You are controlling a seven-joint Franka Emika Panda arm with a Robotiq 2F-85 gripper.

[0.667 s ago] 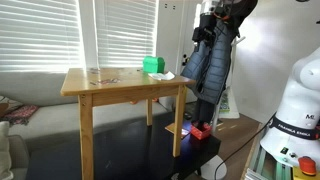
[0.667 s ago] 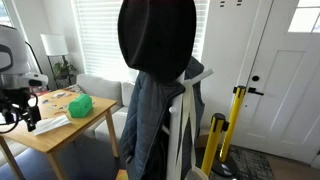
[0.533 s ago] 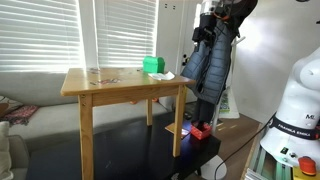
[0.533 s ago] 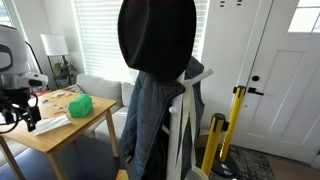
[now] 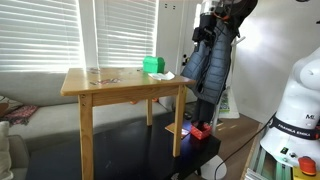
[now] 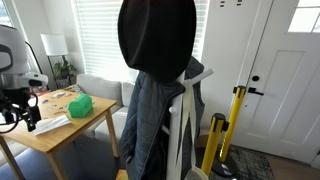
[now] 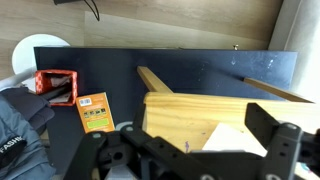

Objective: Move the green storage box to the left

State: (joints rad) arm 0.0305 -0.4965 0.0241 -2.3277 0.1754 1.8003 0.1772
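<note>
Light wooden four-legged table (image 5: 125, 88) sits in front of white window blinds (image 5: 45, 35). Dark jackets bundled on a white coat stand (image 6: 160, 120), with a yellow post (image 6: 236, 125) at its 3 o'clock. Flat orange packet (image 7: 95, 112) on the dark surface, small red box (image 7: 57, 86) at its 10 o'clock.

the pincer (image 7: 195, 140) hangs spread wide and empty.

Bright green against pale wood
The green storage box (image 5: 153, 65) is vivid green, the surface (image 5: 105, 88) honey-tan wood, the tool (image 7: 195, 150) black, the packet (image 7: 95, 112) orange, the floor (image 7: 200, 68) brown.
</note>
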